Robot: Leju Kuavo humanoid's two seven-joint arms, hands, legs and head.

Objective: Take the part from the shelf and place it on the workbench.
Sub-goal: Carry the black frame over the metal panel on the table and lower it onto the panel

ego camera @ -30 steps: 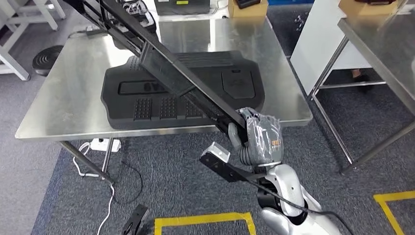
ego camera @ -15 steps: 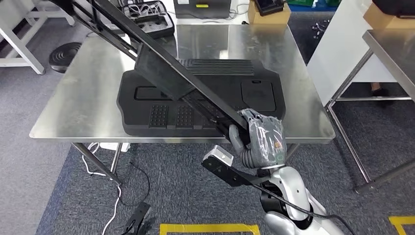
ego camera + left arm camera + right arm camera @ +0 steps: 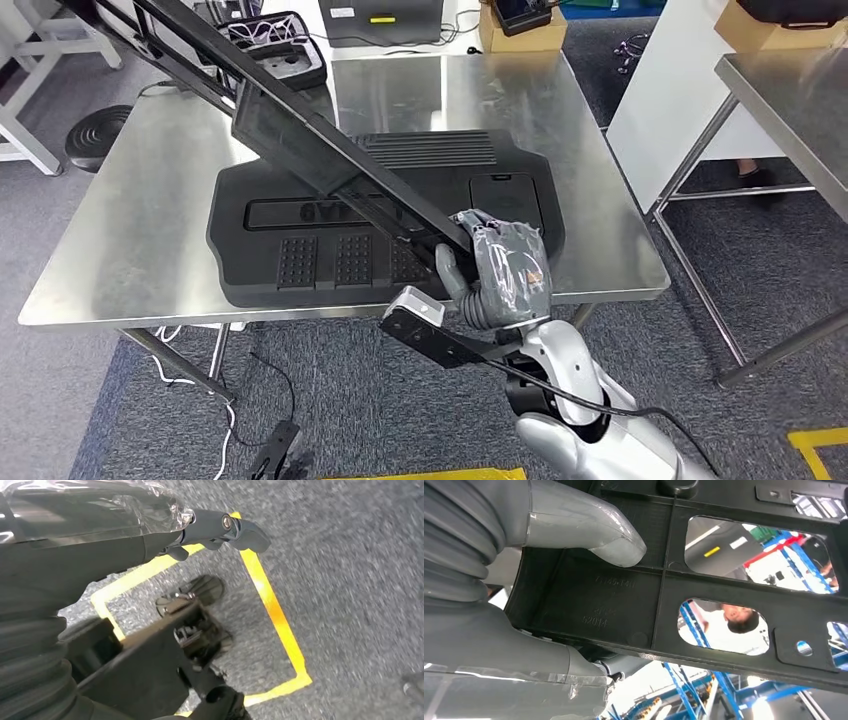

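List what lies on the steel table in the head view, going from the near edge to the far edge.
Right hand gripping the long black part → large black panel → black case with cables, black box with yellow label, cardboard box, all at the table's far edge.

A long part (image 3: pixel 300 140) slants above a moulded panel (image 3: pixel 300 250) lying on the workbench (image 3: pixel 120 230); a second table (image 3: pixel 790 120) stands right.
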